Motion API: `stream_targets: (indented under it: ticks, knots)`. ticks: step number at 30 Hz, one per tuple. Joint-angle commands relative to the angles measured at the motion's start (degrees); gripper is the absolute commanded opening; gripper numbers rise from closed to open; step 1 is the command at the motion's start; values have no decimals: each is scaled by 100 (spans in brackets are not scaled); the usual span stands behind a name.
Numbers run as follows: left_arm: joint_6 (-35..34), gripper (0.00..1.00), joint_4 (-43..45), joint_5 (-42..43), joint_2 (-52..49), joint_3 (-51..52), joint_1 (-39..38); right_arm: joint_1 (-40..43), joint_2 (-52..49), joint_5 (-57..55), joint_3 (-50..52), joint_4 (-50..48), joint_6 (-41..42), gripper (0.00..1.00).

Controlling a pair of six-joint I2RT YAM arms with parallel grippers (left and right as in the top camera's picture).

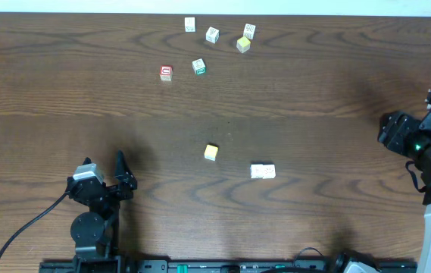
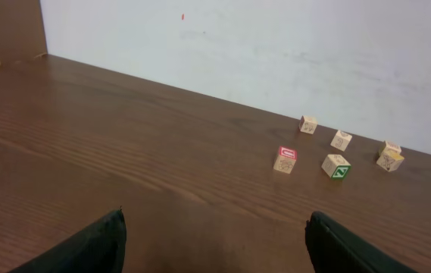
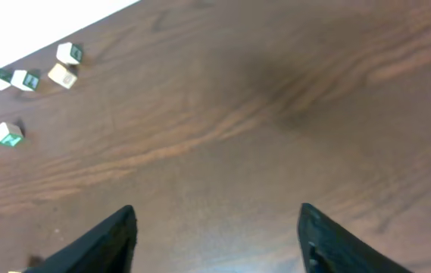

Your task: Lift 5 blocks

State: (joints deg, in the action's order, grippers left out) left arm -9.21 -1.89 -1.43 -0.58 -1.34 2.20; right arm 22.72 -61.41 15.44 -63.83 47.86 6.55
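Currently: left pincer (image 2: 215,214) and right pincer (image 3: 217,208) both apart, empty. Hazard: green-edged cube (image 1: 198,67) near red-edged block (image 1: 166,73) invites a wrong pick.

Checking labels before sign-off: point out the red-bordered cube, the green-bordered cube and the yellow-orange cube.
red-bordered cube (image 1: 166,73): overhead view, top face.
green-bordered cube (image 1: 198,67): overhead view, top face.
yellow-orange cube (image 1: 211,152): overhead view, top face.

Probably robotics lab: wood-grain table (image 1: 48,91), plain white wall (image 2: 276,45), cabled arm base (image 1: 88,227).
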Motion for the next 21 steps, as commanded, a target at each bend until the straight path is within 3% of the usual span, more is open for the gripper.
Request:
stream_targets:
  ticks: [1, 9, 21]
  knots:
    - [-33, 76, -216, -68, 24, 111, 24, 20, -59, 221, 13, -201, -258, 70]
    - [-33, 76, -216, -68, 24, 111, 26, -400, -72, 214, -4, -1110, -256, 81]
    - [-33, 76, -216, -68, 24, 111, 24, -520, -50, -28, -7, -796, -411, 81]
